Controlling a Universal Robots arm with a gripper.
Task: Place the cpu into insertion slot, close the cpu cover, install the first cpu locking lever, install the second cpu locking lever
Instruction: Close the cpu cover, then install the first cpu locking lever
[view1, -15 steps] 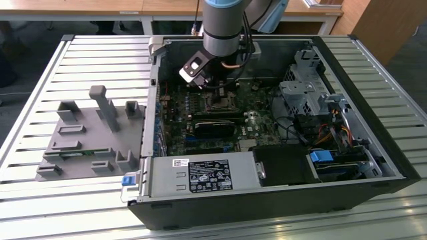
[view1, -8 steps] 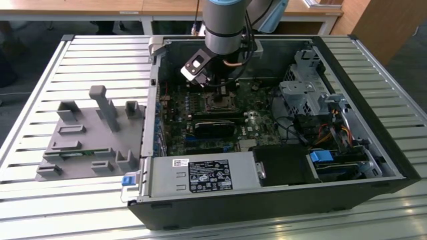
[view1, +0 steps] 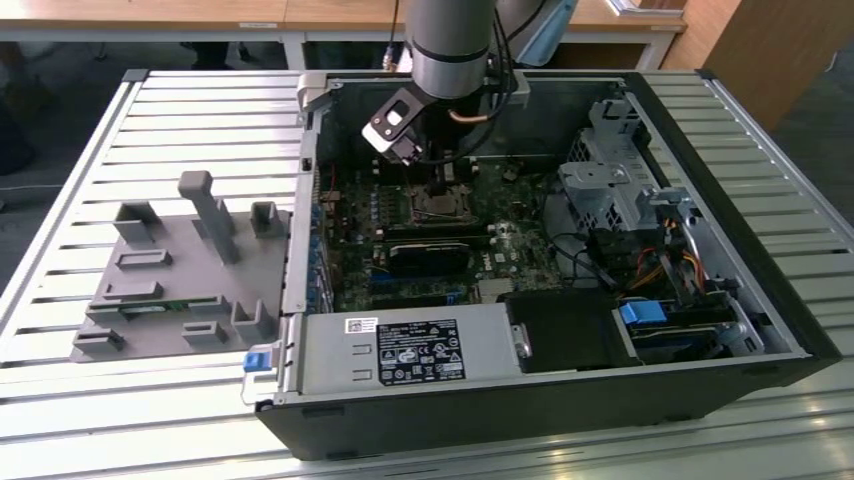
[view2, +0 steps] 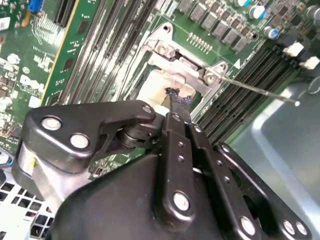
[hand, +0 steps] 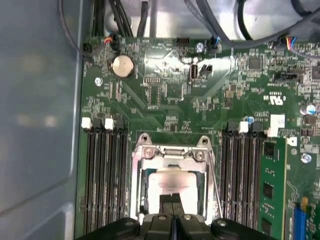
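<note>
A slatted metal table (view1: 134, 130) (wooden desks (view1: 174, 15) behind) carries the open computer case (view1: 534, 415); in the first wrist view, the gripper (hand: 172, 199), fingers together, is seen at the cpu (hand: 167, 180).

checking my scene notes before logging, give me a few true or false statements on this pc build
1. The cpu shows through the window of the cpu cover. True.
2. The pincer is wide open. False: its fingers are together, with the tips over the cpu.
3. A round coin cell battery sits on the motherboard. True.
4. The grey fixture tray lies inside the computer case. False: it lies on the slatted table beside the case, at the exterior view's left.
</note>
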